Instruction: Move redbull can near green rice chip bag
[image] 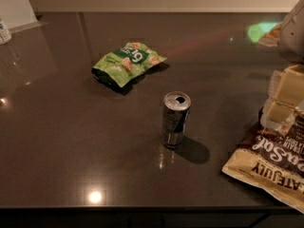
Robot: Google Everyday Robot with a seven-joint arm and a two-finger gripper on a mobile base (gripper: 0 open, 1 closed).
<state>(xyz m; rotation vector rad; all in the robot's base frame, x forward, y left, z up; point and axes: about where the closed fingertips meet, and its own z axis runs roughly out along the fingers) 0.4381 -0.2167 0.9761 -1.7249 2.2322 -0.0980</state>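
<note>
The redbull can [175, 119] stands upright near the middle of the dark countertop [71, 141], slim and silver with dark markings and a pull-tab top. The green rice chip bag [127, 63] lies flat behind it and to its left, about a can's height away. My gripper [284, 99] is at the right edge of the view, pale yellow, above the tan bag and well to the right of the can. It holds nothing that I can see.
A larger tan-and-brown snack bag [273, 160] lies at the front right. A white container [4, 31] stands at the far left edge. A green patch of light [260, 31] shows at the back right. The counter's front edge [142, 207] runs along the bottom.
</note>
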